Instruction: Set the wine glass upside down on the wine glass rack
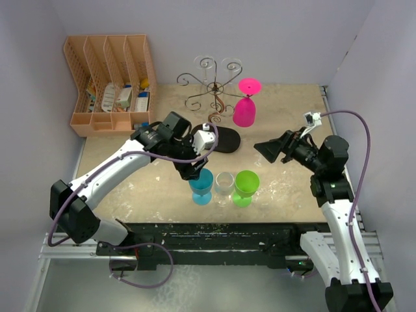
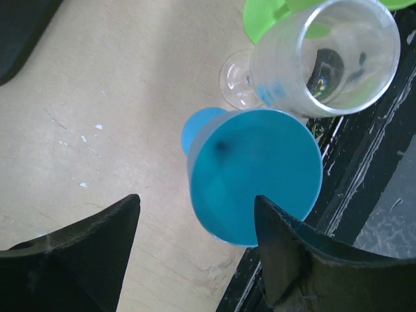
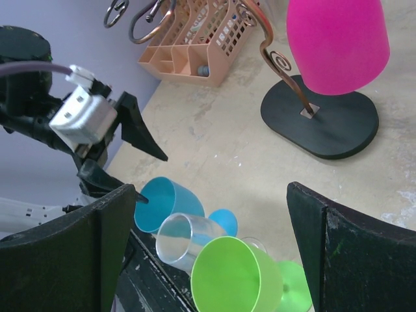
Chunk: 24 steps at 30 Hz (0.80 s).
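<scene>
1. As seen from the top camera, the wine glass rack (image 1: pixel 227 140) is set at upper centre of the table (image 1: pixel 286 110), with a pink wine glass (image 1: pixel 245 110) hung upside down on its right side. A blue wine glass (image 1: pixel 201 185), a clear wine glass (image 1: pixel 224 185) and a green wine glass (image 1: pixel 246 187) are lined up upright at lower centre. The left gripper (image 1: pixel 193 170) is held just over the blue one. The right gripper (image 1: pixel 263 151) is held apart at centre right. A peach organizer (image 1: pixel 110 84) is seen at upper left
2. From the left wrist, the left gripper (image 2: pixel 195 198) is seen released, its fingers spread along the bottom edge with the blue wine glass (image 2: pixel 253 175) between them; contact cannot be told. The clear wine glass (image 2: pixel 325 55) lies at upper right
3. From the right wrist, the right gripper (image 3: pixel 209 187) is seen released and empty. The wine glass rack (image 3: pixel 325 123) and the pink wine glass (image 3: pixel 338 42) are found at upper right, and the three upright glasses at lower centre
</scene>
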### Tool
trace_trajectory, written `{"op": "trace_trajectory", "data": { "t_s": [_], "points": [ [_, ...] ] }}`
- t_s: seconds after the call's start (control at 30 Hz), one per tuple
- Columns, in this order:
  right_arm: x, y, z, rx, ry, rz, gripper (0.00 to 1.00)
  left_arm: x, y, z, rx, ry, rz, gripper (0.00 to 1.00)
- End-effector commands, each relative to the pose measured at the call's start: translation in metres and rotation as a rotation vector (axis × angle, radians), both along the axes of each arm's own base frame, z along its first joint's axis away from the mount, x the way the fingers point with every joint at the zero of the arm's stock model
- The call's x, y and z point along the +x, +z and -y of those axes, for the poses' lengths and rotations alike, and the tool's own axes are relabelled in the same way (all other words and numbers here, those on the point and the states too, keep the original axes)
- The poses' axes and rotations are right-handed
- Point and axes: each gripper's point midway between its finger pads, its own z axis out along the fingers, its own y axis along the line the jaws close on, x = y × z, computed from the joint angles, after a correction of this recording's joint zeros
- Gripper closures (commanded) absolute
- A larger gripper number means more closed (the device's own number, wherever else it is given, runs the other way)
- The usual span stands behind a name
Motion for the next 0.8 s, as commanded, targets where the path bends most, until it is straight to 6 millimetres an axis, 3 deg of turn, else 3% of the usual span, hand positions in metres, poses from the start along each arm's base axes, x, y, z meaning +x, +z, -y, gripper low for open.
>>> {"op": "trace_trajectory", "data": {
  "t_s": [0.0, 0.17, 0.3, 0.5, 0.63, 0.7, 0.77],
  "points": [
    [-0.002, 0.03, 0.0, -0.002, 0.005, 0.093, 0.0, -0.011, -0.012, 0.009, 0.01, -0.046, 0.0, 0.32],
    [0.0, 0.039, 0.001, -0.011, -0.006, 0.115, 0.0, -0.015, -0.018, 0.009, 0.029, -0.063, -0.002, 0.63],
    [0.001, 0.044, 0.004, -0.018, -0.022, 0.128, 0.0, -0.019, -0.016, 0.005, 0.051, -0.076, -0.002, 0.97],
    [0.0, 0.057, 0.007, -0.033, -0.047, 0.158, 0.0, -0.028, 0.0, -0.012, 0.093, -0.097, 0.036, 1.0],
    [0.005, 0.075, 0.016, -0.039, -0.116, 0.194, 0.0, -0.031, 0.043, -0.025, 0.072, -0.117, 0.138, 1.0],
    [0.011, 0.081, 0.028, -0.066, -0.193, 0.181, 0.0, -0.039, 0.075, -0.024, 0.024, -0.144, 0.164, 1.0],
    [0.012, 0.106, 0.041, -0.097, -0.272, 0.217, 0.0, -0.053, 0.109, -0.021, -0.041, -0.201, 0.168, 1.0]
  ]
}}
